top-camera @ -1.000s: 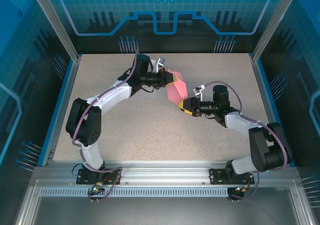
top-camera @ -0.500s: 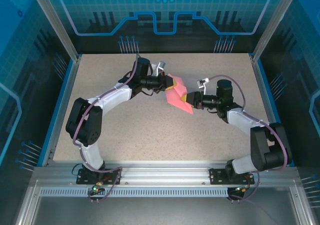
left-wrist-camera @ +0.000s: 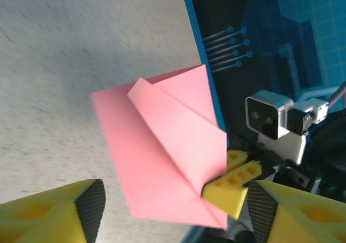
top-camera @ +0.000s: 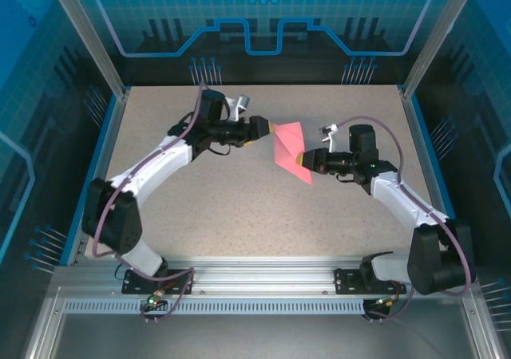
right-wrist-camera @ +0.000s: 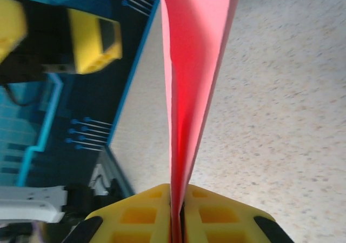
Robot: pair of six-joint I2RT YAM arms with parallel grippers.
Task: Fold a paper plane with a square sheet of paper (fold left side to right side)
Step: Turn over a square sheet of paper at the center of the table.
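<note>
The salmon-pink paper (top-camera: pixel 289 148) is folded, with a diagonal flap, and is held up off the table between the two arms. My right gripper (top-camera: pixel 306 162) is shut on its lower right corner. In the right wrist view the sheet (right-wrist-camera: pixel 194 65) rises edge-on out of the closed yellow pads (right-wrist-camera: pixel 177 202). My left gripper (top-camera: pixel 263 126) is open just left of the paper's top corner. In the left wrist view its two fingers stand wide apart (left-wrist-camera: pixel 175 198), and the paper (left-wrist-camera: pixel 162 146) hangs ahead of them, pinched by the right gripper's fingers (left-wrist-camera: pixel 233 184).
The speckled beige table (top-camera: pixel 239 207) is bordered by a blue rim (top-camera: pixel 415 136) and metal frame posts. The right wrist's camera housing (left-wrist-camera: pixel 266 119) is close behind the paper in the left wrist view. The left gripper's yellow finger (right-wrist-camera: pixel 92 43) is at the upper left of the right wrist view.
The left gripper has let go of the paper and drawn back to the left. The right gripper has moved slightly up and right and closed on the sheet.
</note>
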